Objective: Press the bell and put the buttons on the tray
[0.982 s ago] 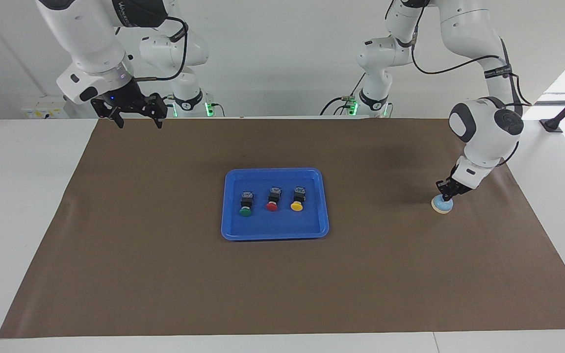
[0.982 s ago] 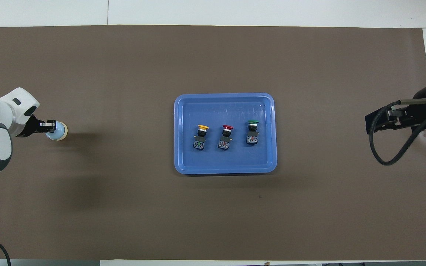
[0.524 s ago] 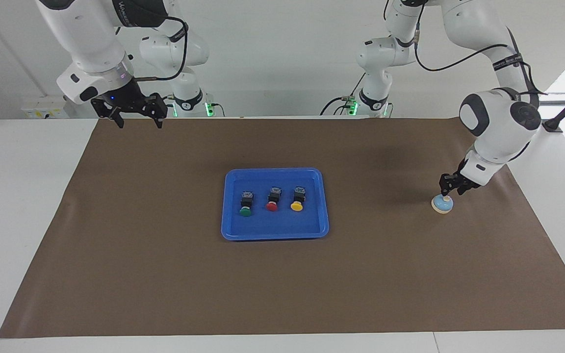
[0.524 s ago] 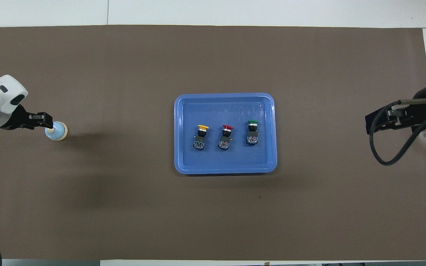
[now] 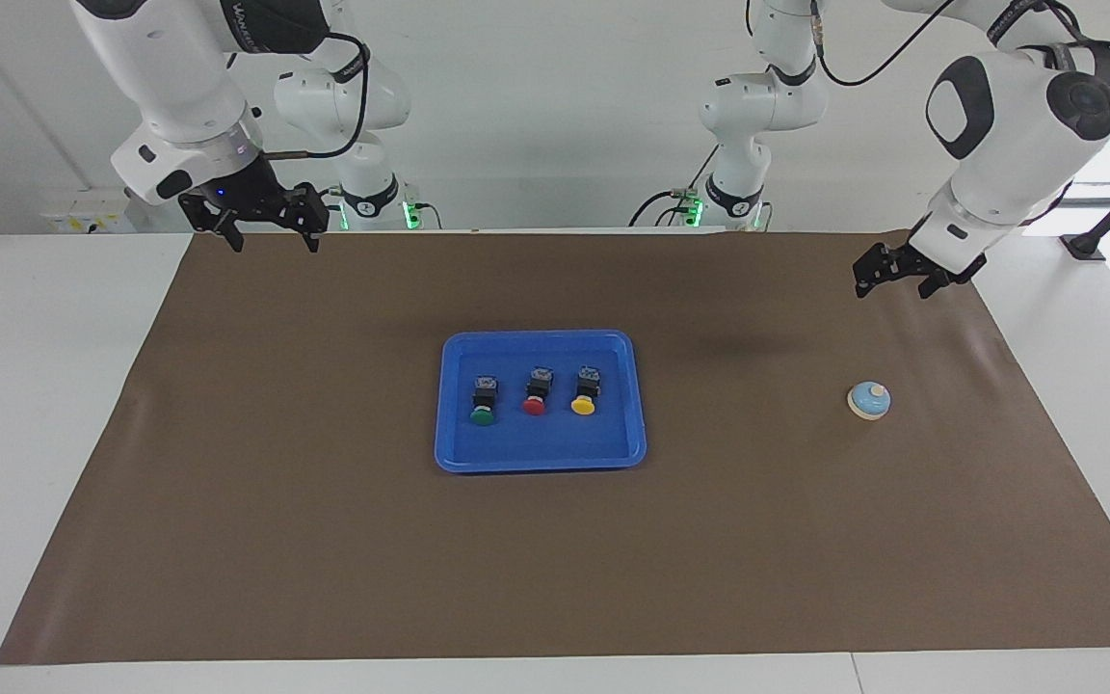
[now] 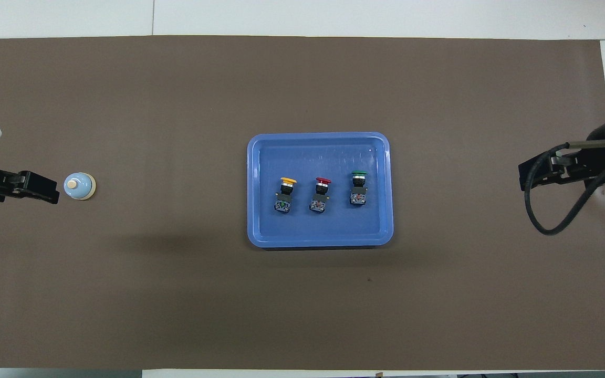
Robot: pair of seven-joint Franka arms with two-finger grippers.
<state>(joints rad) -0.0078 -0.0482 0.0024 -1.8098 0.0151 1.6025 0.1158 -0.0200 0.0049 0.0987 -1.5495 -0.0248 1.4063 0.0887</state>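
**Bell stands free, three buttons lined up in the tray**

The bell [image 5: 869, 400] sits on the brown mat [image 5: 324, 540] toward the left arm's end of the tabletop [image 5: 44, 386], its blue dome and pale knob fully in sight, nothing touching it. Well apart from it, at the middle of the mat, lies the blue tray [image 5: 449, 453]. Inside the tray the three buttons rest in a row on their sides: the yellow button [image 5: 584, 392] nearest the bell's end, the red button [image 5: 537, 391] in the middle, the green button [image 5: 484, 403] toward the right arm's end. All three caps point away from the robots.

The left tool [image 5: 890, 275] hangs in the air over the mat's end on the left arm's side, fingers spread wide and holding nothing. The right tool [image 5: 271, 234] waits over the middle of the mat's end on the right arm's side, raised, fingers likewise wide apart and empty.
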